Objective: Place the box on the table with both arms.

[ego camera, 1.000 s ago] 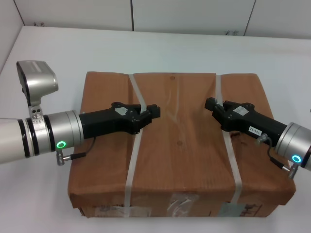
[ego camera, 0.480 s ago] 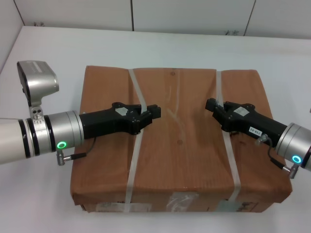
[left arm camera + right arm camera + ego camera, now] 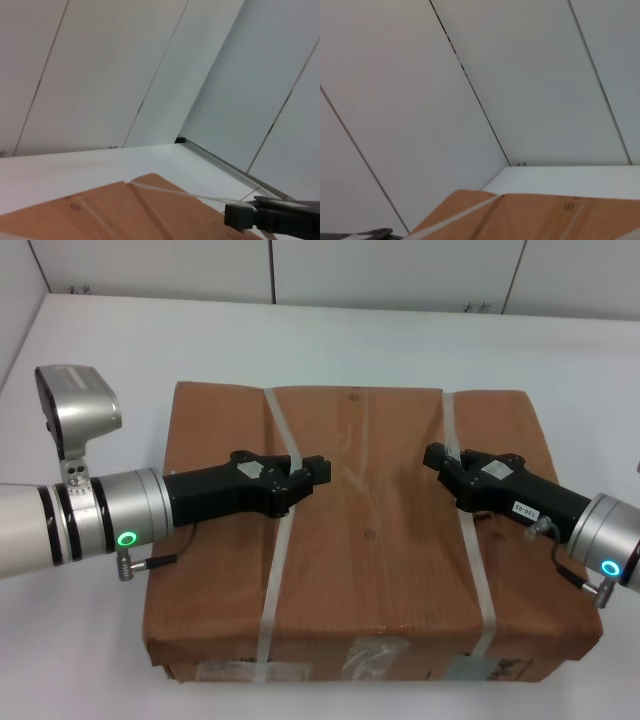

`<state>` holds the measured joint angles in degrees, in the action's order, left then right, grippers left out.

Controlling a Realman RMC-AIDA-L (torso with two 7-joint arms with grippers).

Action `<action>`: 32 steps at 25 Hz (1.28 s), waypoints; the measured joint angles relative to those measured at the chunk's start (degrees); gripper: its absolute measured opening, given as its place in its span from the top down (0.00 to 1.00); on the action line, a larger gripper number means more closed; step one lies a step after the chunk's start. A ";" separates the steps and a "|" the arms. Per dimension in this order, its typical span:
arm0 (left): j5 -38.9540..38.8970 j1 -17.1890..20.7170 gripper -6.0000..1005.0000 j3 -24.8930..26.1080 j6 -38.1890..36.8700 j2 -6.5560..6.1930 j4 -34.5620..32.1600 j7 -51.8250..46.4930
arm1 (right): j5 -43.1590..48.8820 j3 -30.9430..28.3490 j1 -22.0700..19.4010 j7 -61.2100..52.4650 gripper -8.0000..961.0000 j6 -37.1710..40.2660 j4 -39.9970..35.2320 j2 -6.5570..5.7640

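One box (image 3: 370, 540), two straps, two tools.

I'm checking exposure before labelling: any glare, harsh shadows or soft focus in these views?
Head view: even, diffuse light, no glare on the table, only a soft shadow beside the box, both grippers sharp. Left wrist view: the dark right gripper looks soft at the frame edge. Right wrist view: flat light, box surface slightly soft.

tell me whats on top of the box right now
Two whitish straps cross the box; the left pincer sits at one, the right pincer at the other. Whether either grips its strap is hidden.
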<state>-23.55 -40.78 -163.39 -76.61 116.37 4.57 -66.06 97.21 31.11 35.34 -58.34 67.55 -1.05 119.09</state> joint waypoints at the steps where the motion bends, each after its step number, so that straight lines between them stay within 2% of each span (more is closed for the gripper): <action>1: 0.00 0.00 0.90 0.00 0.21 0.00 0.00 0.04 | 0.00 0.01 0.09 0.01 0.94 -0.24 0.00 0.00; 13: 0.00 -0.24 0.90 -0.09 7.94 0.44 -0.46 1.58 | 0.09 0.01 1.40 0.17 0.94 -4.86 0.22 0.01; 20: 0.22 -0.67 0.90 -0.44 14.57 0.60 -1.46 2.74 | 0.25 0.00 4.25 0.17 0.94 -11.15 2.08 0.01; 32: 0.01 -0.97 0.91 -0.37 23.30 0.62 -4.03 5.74 | 0.19 0.00 6.16 0.01 0.94 -18.10 4.57 0.00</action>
<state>-23.54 -41.75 -163.77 -53.31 116.99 0.53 -60.31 97.39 31.11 41.50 -58.33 49.45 3.52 119.09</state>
